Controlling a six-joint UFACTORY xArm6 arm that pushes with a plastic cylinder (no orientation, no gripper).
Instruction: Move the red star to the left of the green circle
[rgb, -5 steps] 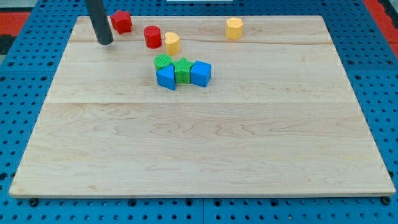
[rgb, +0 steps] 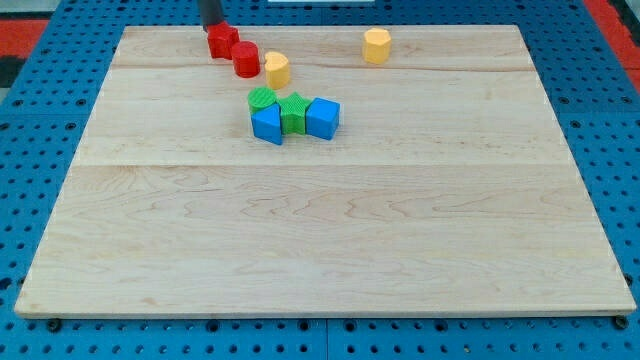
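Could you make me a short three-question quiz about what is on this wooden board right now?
1. True or false: my tip sits at the view's top, just above the red star.
2. How many yellow blocks are there?
3. Which block touches the red star? A) red cylinder B) green circle C) blue cube

Key: 1 true; 2 two; 3 A.

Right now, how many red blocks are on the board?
2. The red star sits near the view's top edge, directly below my tip. The red cylinder lies just to its lower right, touching it or nearly so. None appear hidden.
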